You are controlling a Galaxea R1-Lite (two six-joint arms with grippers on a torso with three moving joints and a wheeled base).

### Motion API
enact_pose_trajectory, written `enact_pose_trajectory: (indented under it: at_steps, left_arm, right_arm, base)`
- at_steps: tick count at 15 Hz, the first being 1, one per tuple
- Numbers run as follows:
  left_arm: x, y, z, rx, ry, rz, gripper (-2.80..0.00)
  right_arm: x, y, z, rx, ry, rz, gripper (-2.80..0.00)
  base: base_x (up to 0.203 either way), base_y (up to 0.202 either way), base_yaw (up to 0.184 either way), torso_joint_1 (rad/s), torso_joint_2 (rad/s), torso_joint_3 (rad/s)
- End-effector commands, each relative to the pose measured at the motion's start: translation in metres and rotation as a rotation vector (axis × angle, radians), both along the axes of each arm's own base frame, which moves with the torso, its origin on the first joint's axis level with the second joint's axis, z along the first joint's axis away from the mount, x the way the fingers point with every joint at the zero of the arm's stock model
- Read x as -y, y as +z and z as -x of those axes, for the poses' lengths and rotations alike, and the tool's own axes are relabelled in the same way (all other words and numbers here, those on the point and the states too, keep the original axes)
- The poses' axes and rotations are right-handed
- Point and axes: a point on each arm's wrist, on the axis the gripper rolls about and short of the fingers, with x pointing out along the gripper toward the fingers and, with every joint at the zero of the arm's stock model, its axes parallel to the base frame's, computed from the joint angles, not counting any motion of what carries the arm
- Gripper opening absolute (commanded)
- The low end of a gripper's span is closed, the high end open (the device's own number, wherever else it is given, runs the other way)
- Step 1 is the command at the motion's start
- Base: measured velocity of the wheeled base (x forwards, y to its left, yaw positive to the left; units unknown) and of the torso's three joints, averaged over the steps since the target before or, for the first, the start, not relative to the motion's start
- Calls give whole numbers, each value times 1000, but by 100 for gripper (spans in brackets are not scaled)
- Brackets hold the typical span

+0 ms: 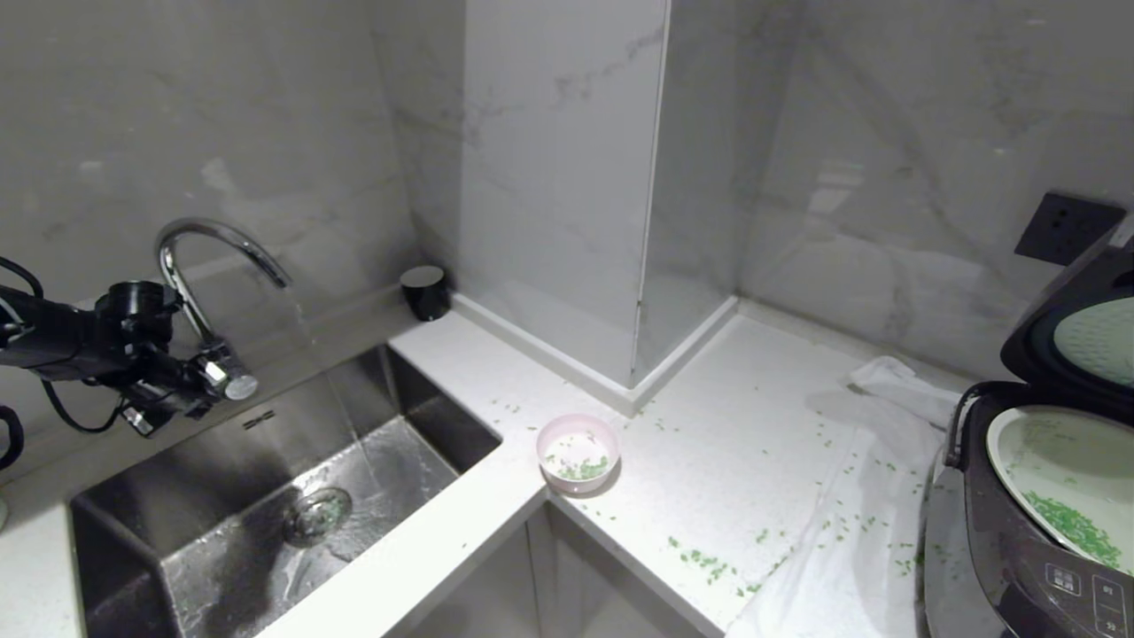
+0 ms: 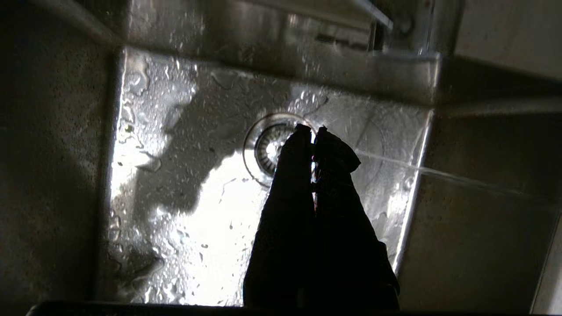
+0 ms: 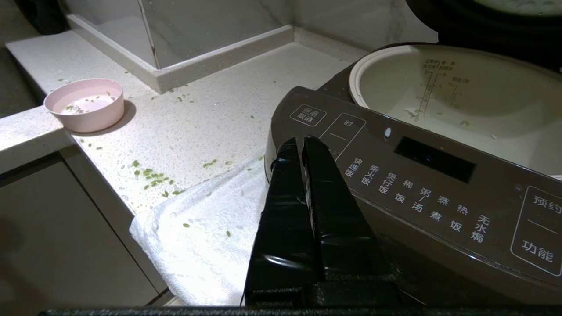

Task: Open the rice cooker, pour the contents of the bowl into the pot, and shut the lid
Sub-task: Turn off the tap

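The left gripper point(image 2: 312, 130), clenched and empty, hangs over the wet sink point(image 1: 221, 496) at far left. The pink bowl point(image 1: 578, 453) sits mid-counter; the rice cooker point(image 1: 1019, 549) stands open at right, right gripper point(image 3: 303, 142) clenched beside it.

Wet steel sink point(image 1: 221, 523) on the left with the chrome faucet point(image 1: 208, 257) running into it, little black cup point(image 1: 425, 291) in the corner, white towel point(image 1: 850, 532) spread over the counter point(image 1: 709, 416), dark wall socket point(image 1: 1067, 227).

Faucet point(image 1: 208, 266) perhaps just beside hand point(image 1: 142, 416)
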Motion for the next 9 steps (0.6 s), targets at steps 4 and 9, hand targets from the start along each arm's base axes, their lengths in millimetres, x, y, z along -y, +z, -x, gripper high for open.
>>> enact_pose_trajectory:
  at_steps: [4,9]
  left_arm:
    - [-7,6,-11,58,12,-20,-280]
    - [-13,4,-19,109,38,-72,-280]
  right_arm:
    - [0,0,0,-1,1,0,-280]
    - [0,0,0,-1,1,0,-280]
  base:
    - [0,0,0,0,0,0]
    - [0,0,0,0,0,0]
